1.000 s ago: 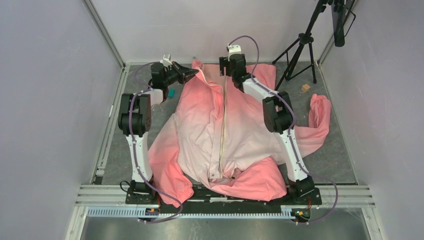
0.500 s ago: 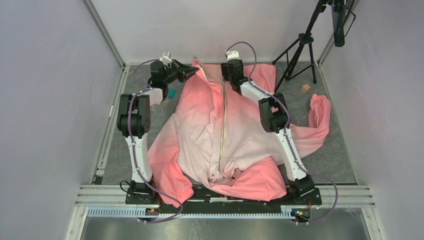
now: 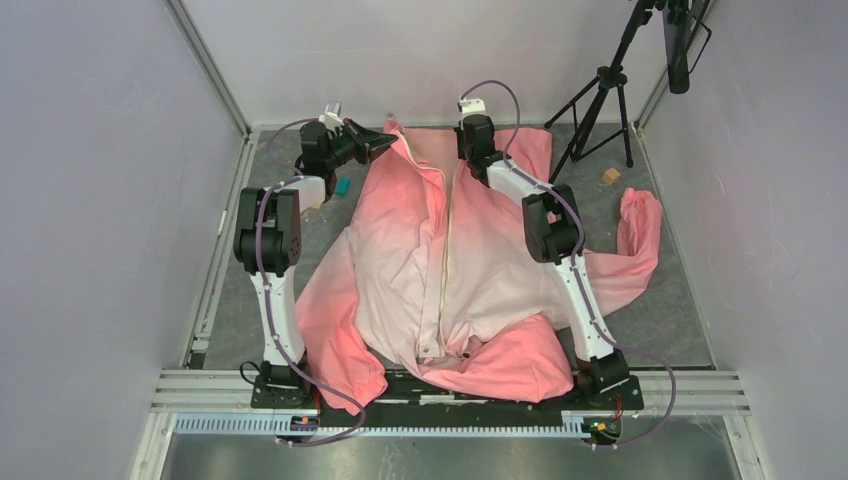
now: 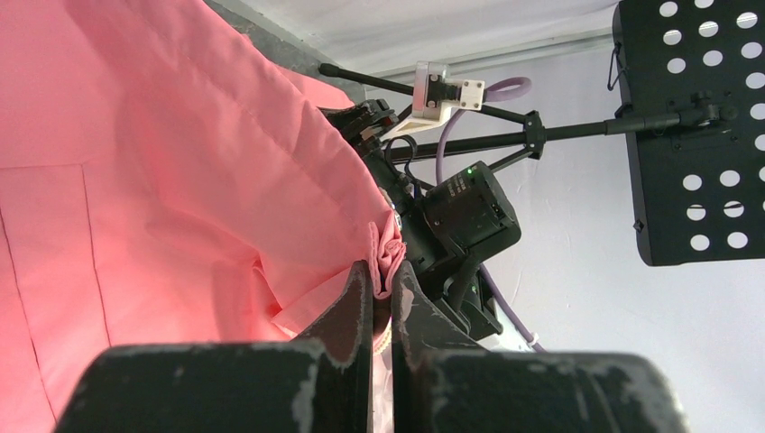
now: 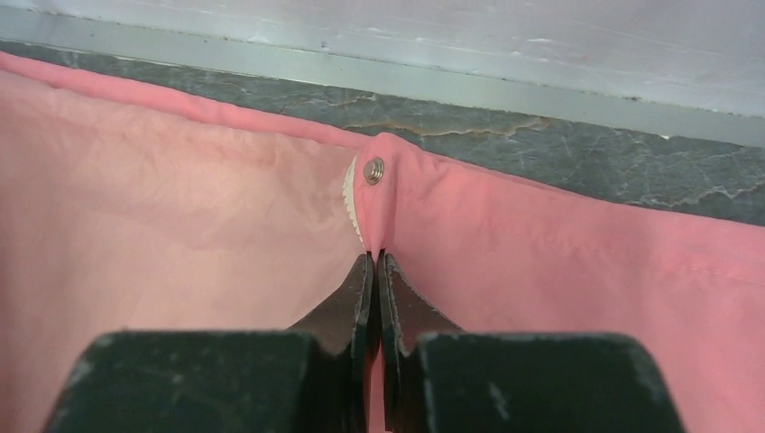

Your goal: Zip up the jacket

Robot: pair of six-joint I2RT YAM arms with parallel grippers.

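With the jacket [image 3: 400, 250] laid front-up on the surface [image 3: 665, 320], its far front edges are pinched — one in the closed left hand [image 4: 381, 275], one below a snap [image 5: 373, 170] in the closed right hand [image 5: 374, 262] — so the hem end is judged secured, and a taut, aligned zipper strip [image 3: 447, 240] is called for next.

Matt pink cloth jacket [image 3: 400, 260]; shiny metal snap [image 5: 373, 170]; rough, mottled grey tabletop [image 5: 559, 117]

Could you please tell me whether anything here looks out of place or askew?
Yes: the jacket lies crooked, its collar end bunched at the arms' bases and one sleeve flung out to the right. A small teal item lies loose beside it.
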